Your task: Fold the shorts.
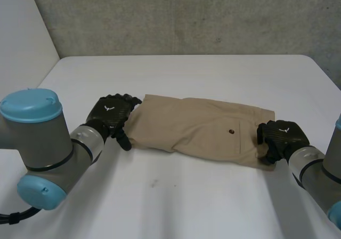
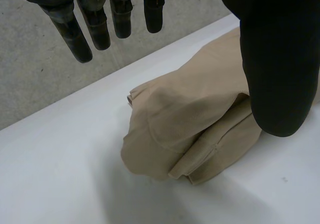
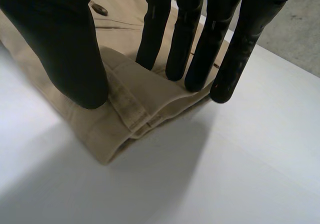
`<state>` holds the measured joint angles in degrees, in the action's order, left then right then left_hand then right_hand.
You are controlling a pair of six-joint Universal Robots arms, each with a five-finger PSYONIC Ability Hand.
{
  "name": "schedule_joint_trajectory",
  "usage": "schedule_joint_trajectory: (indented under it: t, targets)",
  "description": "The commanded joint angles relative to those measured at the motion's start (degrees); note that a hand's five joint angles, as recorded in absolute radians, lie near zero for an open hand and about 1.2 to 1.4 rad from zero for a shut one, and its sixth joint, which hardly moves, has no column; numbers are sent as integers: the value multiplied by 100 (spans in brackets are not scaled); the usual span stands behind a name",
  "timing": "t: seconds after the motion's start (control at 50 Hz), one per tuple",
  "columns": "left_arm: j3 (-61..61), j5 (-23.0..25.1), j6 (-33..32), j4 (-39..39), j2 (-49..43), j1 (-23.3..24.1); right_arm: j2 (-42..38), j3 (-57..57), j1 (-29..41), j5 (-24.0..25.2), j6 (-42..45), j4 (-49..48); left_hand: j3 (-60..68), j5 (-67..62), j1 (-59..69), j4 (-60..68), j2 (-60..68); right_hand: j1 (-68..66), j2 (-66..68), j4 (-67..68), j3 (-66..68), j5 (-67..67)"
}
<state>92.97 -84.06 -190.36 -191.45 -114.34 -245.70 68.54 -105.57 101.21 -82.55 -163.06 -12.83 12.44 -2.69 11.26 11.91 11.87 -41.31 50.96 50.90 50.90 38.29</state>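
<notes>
Shorts (image 1: 197, 130), tan and doubled lengthwise, lie across the middle of the white surface (image 1: 176, 196); they look soft and light and would probably sag unless lifted by both ends. The left hand (image 1: 111, 114) hovers open at the end nearer the left edge, holding nothing. The right hand (image 1: 282, 135) rests half-curled fingers (image 3: 192, 49) on the opposite end.

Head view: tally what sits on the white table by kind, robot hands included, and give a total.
Tan shorts: 1
Black robot hands: 2 (left robot hand at one end of the shorts, right robot hand at the other)
Total: 3
</notes>
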Motion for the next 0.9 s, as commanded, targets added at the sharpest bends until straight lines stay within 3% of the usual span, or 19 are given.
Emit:
schedule_joint_trajectory:
  t: [0.02, 0.28, 0.32, 0.46, 0.56, 0.62, 0.7, 0.78, 0.9]
  targets:
    - [28, -5, -1, -15, -9, 13, -78, 45, -179, -146, 142, -124, -155, 180, -37, -102, -98, -3869, 2904, 2910, 2910, 3171]
    - [353, 4, -1, -15, 377, -127, 80, 248, -1033, -323, 1373, -27, -189, 214, -71, -136, -131, -3869, 2904, 2910, 2910, 3171]
    - [450, 4, -1, -15, 474, -180, 98, 422, -1348, -323, 1906, 69, -206, 230, -88, -153, -148, -3869, 2904, 2910, 2910, 3171]
    - [687, 30, -9, -6, 763, -347, 141, 1063, -1402, -305, 2673, 648, -206, 230, -88, -153, -148, -3869, 2904, 2910, 2910, 3171]
    - [740, 21, -1, -6, 826, -364, 203, 1768, -585, -296, 2682, 1177, -223, 247, -105, -170, -165, -3869, 2904, 2910, 2910, 3171]
    - [758, 12, -9, -6, 843, -364, 168, 2364, 431, -218, 2717, 1493, -223, 247, -105, -170, -165, -3869, 2904, 2910, 2910, 3171]
    - [775, 4, -9, 2, 905, -364, 36, 2612, 980, -94, 2770, 1529, -223, 247, -105, -170, -165, -3869, 2904, 2910, 2910, 3171]
    - [819, 12, -9, 11, 931, -364, -489, 3085, 2049, 405, 2980, 1625, -223, 247, -105, -170, -165, -3869, 2904, 2910, 2910, 3171]
    - [845, 12, -1, 11, 931, -364, -1193, 3323, 2728, 855, 3385, 2187, -223, 247, -105, -170, -165, -3869, 2904, 2910, 2910, 3171]
